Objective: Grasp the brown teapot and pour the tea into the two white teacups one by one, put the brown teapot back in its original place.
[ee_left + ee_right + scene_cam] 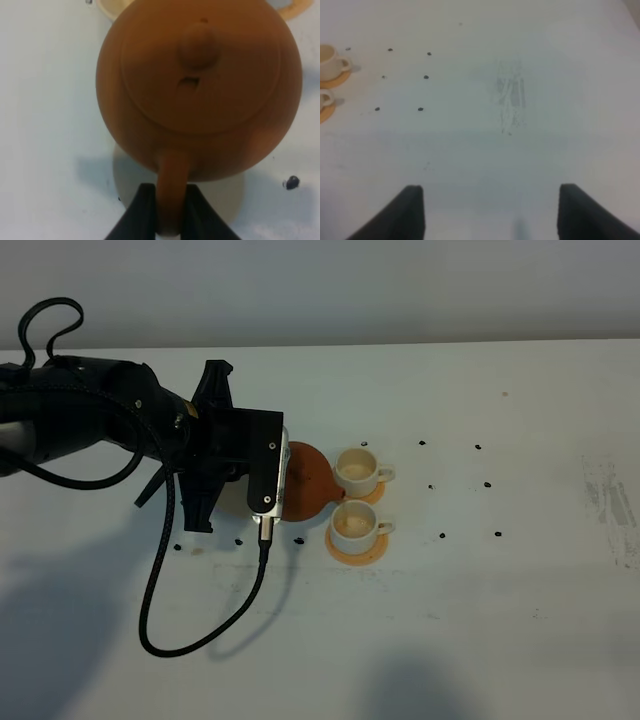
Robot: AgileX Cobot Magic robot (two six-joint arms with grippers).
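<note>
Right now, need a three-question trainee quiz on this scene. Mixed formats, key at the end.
1. True or false: the right gripper has its jaws shut.
2. Which part of the brown teapot is the left gripper clamped on? A) lid knob B) handle C) spout
3. Fill in: the two white teacups each sit on an orange ____.

Key: 1. False, the jaws stand open over bare table. 2. B. 3. coaster.
</note>
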